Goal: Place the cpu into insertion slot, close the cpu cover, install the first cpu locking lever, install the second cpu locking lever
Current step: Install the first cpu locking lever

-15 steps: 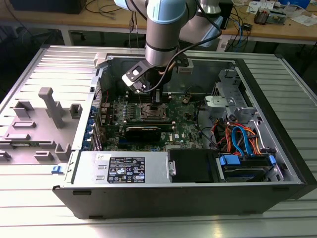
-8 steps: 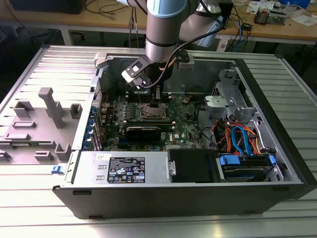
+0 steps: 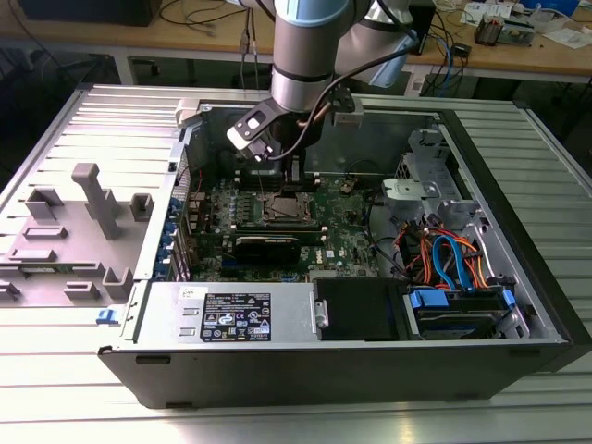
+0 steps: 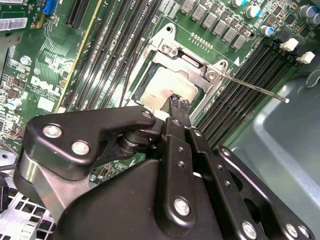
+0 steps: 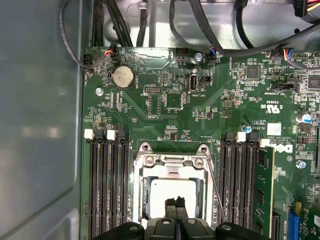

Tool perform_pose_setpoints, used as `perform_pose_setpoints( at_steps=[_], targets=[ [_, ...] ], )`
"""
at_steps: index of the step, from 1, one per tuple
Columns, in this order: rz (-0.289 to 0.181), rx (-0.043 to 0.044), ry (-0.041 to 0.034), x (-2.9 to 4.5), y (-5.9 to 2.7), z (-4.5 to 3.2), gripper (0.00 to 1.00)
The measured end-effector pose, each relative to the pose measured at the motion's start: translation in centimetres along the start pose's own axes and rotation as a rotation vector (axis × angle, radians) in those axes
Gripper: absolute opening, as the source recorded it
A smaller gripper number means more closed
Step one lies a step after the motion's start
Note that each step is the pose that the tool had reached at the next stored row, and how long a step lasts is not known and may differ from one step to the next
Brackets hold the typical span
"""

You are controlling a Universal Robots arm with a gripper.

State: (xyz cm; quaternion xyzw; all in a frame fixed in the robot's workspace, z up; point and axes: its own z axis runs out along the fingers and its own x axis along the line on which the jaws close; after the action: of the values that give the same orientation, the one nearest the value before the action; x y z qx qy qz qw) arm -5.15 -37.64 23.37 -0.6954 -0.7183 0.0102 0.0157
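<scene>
over the cpu (image 5: 170, 187) | hand (image 5: 175, 201) pinched closed | tips near its top

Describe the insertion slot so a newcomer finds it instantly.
Inside the open computer case, find the green motherboard. The insertion slot is the square, silver-rimmed frame at the tip of the tool, flanked by long black memory slots; nothing beside it is square or metal-framed.

Memory slots (image 5: 107, 190) and lever (image 4: 255, 88) flank cpu cover (image 5: 172, 162).
</scene>
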Motion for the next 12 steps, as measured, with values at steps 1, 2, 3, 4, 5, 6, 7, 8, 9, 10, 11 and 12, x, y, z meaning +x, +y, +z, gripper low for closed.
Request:
perform_pose_setpoints(
  at_steps=[1, 2, 3, 4, 5, 6, 7, 8, 9, 10, 11, 12],
  targets=[
    [0.000, 0.0000, 0.0001, 0.00, 0.00, -0.03, 0.11],
    [0.000, -0.0001, 0.0002, 0.00, 0.00, -0.03, 0.11],
    [0.000, 0.0001, 0.0000, 0.00, 0.00, -0.07, 0.11],
    [0.000, 0.0001, -0.0001, 0.00, -0.01, -0.10, 0.11],
    [0.000, 0.0000, -0.0001, 0.00, -0.01, -0.10, 0.11],
    [0.000, 0.0001, -0.0001, 0.00, -0.01, -0.10, 0.11],
    [0.000, 0.0001, -0.0001, 0.00, -0.01, -0.10, 0.11],
    [0.000, 0.0001, -0.0001, 0.00, -0.01, -0.10, 0.11],
    [0.000, 0.0001, -0.0001, 0.00, -0.01, -0.10, 0.11],
    [0.000, 0.0001, -0.0001, 0.00, -0.01, -0.10, 0.11],
    [0.000, 0.0001, 0.0000, 0.00, -0.01, -0.10, 0.11],
    [0.000, 0.0000, 0.0000, 0.00, -0.01, -0.11, 0.11]
  ],
)
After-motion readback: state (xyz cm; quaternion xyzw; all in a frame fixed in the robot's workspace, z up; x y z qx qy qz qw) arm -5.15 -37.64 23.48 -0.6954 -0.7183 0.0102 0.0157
